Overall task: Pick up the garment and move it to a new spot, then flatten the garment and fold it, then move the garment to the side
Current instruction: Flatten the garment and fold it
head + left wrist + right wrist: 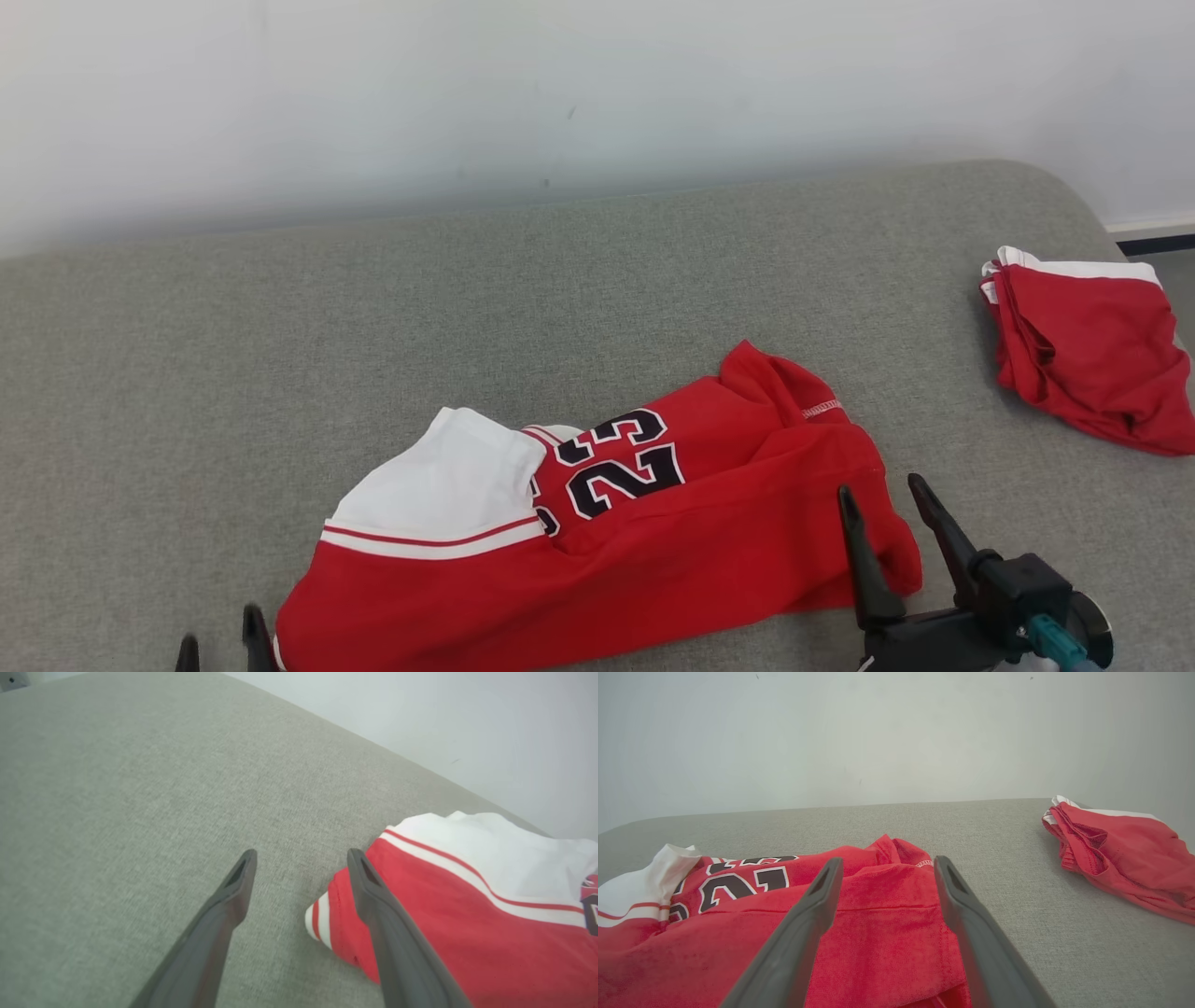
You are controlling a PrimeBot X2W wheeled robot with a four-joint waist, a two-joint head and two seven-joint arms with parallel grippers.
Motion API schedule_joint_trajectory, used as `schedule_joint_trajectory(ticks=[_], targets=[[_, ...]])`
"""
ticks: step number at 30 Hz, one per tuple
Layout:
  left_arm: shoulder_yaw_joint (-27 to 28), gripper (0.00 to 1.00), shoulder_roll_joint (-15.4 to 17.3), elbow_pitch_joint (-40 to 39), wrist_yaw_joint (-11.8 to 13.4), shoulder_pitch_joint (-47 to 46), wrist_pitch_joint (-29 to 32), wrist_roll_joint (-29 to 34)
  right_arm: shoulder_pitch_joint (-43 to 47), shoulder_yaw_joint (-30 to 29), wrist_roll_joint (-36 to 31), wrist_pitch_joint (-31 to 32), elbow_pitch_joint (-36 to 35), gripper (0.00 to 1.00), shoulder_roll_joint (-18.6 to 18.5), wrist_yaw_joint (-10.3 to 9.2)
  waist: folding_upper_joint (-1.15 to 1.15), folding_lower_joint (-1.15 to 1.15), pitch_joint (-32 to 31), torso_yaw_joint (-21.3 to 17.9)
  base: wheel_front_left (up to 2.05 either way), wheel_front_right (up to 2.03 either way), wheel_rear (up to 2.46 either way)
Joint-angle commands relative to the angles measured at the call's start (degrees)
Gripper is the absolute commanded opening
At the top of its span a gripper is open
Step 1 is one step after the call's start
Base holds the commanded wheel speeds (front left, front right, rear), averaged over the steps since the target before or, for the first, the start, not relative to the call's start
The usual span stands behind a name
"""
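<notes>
The garment [597, 532] is a red jersey with white panels and dark numbers, lying loosely folded on the grey cushioned surface [280, 355]. My left gripper [219, 644] shows at the bottom left edge, its fingers open beside the garment's [467, 905] striped corner; nothing sits between them in the left wrist view [301, 856]. My right gripper [882, 495] hangs open over the garment's right end, and in the right wrist view [887, 865] its fingers straddle the red cloth [887, 924] without pinching it.
A second red and white garment [1088, 350] lies bunched at the far right edge of the surface, also seen as a red heap [1120, 854] in the right wrist view. A pale wall [560, 93] runs behind. Bare grey cushion spreads to the left and back.
</notes>
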Motion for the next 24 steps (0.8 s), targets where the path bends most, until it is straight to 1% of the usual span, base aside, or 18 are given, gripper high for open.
schedule_joint_trajectory(ticks=[1, 3, 6, 10, 12, 15, 16, 17, 20, 21, 24], targets=[[-0.31, 1.0, 0.78, -1.33, -0.14, -1.23, 0.12, 0.78, 0.31, -0.54, -0.77, 0.84, -0.31, 1.0, -0.17, -0.15, 0.0, 0.0, 0.02, 0.01, 0.0, 0.0, 0.0], [-1.81, 1.0, 2.48, -3.15, -0.4, -3.37, 1.96, 2.52, -0.01, -1.49, -0.75, 3.39, -0.85, 1.0, -0.46, -0.15, 0.0, 0.0, 0.12, 0.03, 0.0, 0.0, 0.0], [-5.45, 1.0, 5.35, -4.84, -0.75, -8.21, 6.23, 6.36, -1.57, -1.62, 0.15, 10.26, -1.59, 1.0, -1.28, -0.15, 0.0, 0.0, 0.37, -0.28, 0.0, 0.0, 0.0], [-10.5, 1.0, 7.71, -4.06, -0.76, -16.69, 15.36, 10.54, -5.36, 0.24, 1.33, 18.63, -3.99, 1.0, -3.4, -0.15, 0.0, 0.0, 1.11, -1.38, 0.0, 0.0, 0.0], [-12.95, 1.0, 8.67, -1.57, -1.88, -21.21, 20.61, 11.56, -7.48, 1.56, 1.85, 21.5, -5.78, 1.0, -4.43, -0.15, 0.0, 0.0, 1.84, -2.11, 0.0, 0.0, 0.0], [-16.2, 1.0, 9.36, 3.04, -4.58, -27.38, 27.93, 12.23, -10.63, 3.76, 2.9, 23.43, -7.76, 1.0, -6.27, -0.15, 0.0, 0.0, 3.32, -3.27, 0.0, 0.0, 0.0], [-17.89, 1.0, 10.02, 6.15, -5.91, -30.89, 31.8, 12.97, -11.92, 4.97, 3.41, 24.04, -8.43, 1.0, -7.05, -0.15, 0.0, 0.0, 4.25, -3.99, 0.0, 0.0, 0.0], [-18.46, 1.0, 10.29, 7.91, -6.28, -32.38, 33.72, 13.37, -12.66, 5.53, 3.68, 24.34, -8.65, 1.0, -7.32, -0.15, 0.0, 0.0, 4.78, -4.39, 0.0, 0.0, 0.0], [-20.01, 1.0, 10.84, 12.01, -6.31, -36.38, 36.84, 14.75, -13.91, 6.66, 4.22, 24.21, -8.92, 1.0, -8.0, -0.15, 0.0, 0.0, 6.15, -5.42, 0.0, 0.0, 0.0], [-20.01, 1.0, 10.84, 12.01, -6.31, -36.38, 36.84, 14.75, -13.91, 6.66, 4.22, 24.21, -8.92, 1.0, -8.0, -0.15, 0.0, 0.0, 6.15, -5.42, 0.0, 0.0, 0.0], [-21.19, 1.0, 11.04, 14.79, -7.97, -38.87, 38.86, 14.88, -14.02, 7.01, 4.71, 23.99, -8.76, 1.0, -8.33, -0.15, 0.0, 0.0, 7.23, -6.36, 0.0, 0.0, 0.0]])
